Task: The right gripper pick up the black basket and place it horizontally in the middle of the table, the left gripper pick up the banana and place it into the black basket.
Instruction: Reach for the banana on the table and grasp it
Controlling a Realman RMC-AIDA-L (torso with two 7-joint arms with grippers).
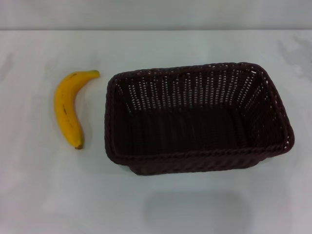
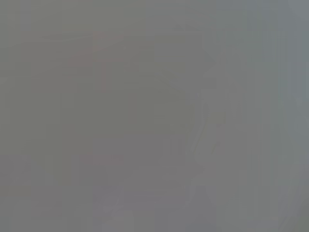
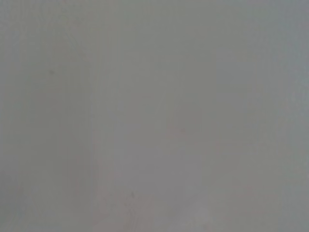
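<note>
Neither gripper is in the head view, and both wrist views show only flat grey. I can't tell where the arms are, but the left gripper is open and the right gripper is partly open.

Near to far: the near strip of the surface (image 1: 58, 204) is bare white with a faint grey patch near centre. Past it sits the black basket (image 1: 195, 119), long side running left-right, roughly mid-surface and a bit right of centre, open side up, nothing in it. The banana (image 1: 68, 108) lies flat just left of the basket, close to it but not touching, dark end toward the near side, stem pointing far-right toward the basket's far-left corner.

Risks, as I judge them:
- The basket already looks horizontal and central, so a re-grasp by the right gripper could skew it or shove it into the banana.
- The small banana-to-basket gap means the left gripper coming down on the right side of the banana may clip the braided rim.
- The banana is curved and smooth, so an off-centre pinch could roll it or let it slip out.
- The open weave could snag a fingertip on release.

Hidden: the basket's near outside wall is mostly foreshortened, and its inside near the rim is dark and hard to read.
</note>
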